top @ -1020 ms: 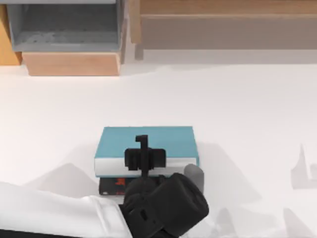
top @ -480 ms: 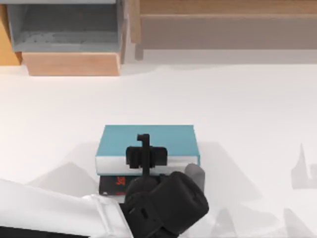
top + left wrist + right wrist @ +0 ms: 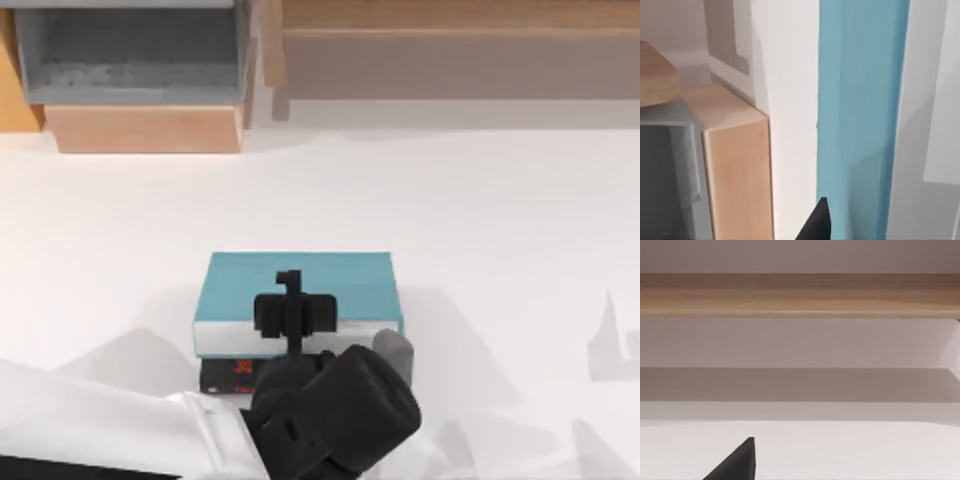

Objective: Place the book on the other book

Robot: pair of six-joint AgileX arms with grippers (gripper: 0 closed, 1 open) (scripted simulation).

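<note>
Reaching in from the lower left of the top view, my left arm has its left tool (image 3: 290, 322) over the near edge of the teal book (image 3: 300, 285), right at the white page side. That tool is pinching the teal book: one dark finger lies along the cover, the black cross-piece sits at the page edge. And the teal book is sitting on top of the black book (image 3: 228, 374), which peeks out beneath it as a dark strip with red lettering along the near side, partly hidden by the arm's black wrist. The two books line up closely, the stack resting on the white worktop (image 3: 480, 220) a little left of centre. From the left wrist view, the teal cover (image 3: 860, 100) runs as a long blue band with a black fingertip at its near end, and a pale wooden box (image 3: 737, 165) with a grey inside stands beyond on the worktop. Over on the right wrist view, one black fingertip of the right tool (image 3: 737, 462) shows above the white worktop, facing a long wooden shelf (image 3: 800, 295); whether that tool is spread or pressed together, I cannot tell.
</note>
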